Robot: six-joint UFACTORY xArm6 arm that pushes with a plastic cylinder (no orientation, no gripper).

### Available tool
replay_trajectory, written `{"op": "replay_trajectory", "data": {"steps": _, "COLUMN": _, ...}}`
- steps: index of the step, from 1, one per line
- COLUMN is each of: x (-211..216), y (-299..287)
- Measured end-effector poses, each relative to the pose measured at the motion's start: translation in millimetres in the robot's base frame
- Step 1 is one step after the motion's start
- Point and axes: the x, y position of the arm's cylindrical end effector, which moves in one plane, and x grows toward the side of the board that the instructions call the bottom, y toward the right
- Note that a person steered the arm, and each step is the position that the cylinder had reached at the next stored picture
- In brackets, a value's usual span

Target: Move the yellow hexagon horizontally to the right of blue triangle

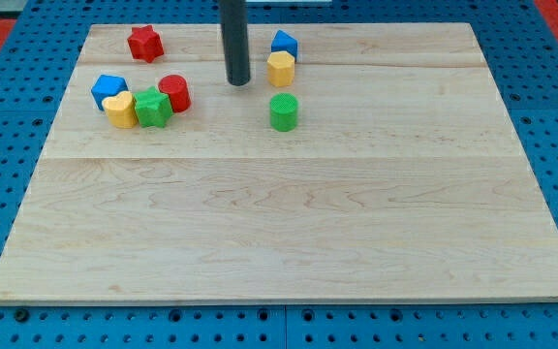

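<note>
The yellow hexagon (280, 69) sits near the view's top centre, touching the blue triangle (284, 44) just above it. My tip (237, 81) is the lower end of the dark rod, a short way to the left of the yellow hexagon and not touching it. The green cylinder (284, 112) stands below the hexagon, apart from it.
A red star (145, 43) lies at the top left. A cluster at the left holds a blue block (108, 91), a yellow heart (119, 111), a green star (152, 107) and a red cylinder (174, 93). The wooden board (289, 223) rests on a blue pegboard.
</note>
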Motion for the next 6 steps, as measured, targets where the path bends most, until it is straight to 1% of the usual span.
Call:
{"op": "replay_trajectory", "data": {"steps": 2, "x": -25, "y": 75}}
{"op": "replay_trajectory", "data": {"steps": 4, "x": -25, "y": 139}}
{"op": "replay_trajectory", "data": {"steps": 5, "x": -13, "y": 150}}
{"op": "replay_trajectory", "data": {"steps": 6, "x": -11, "y": 167}}
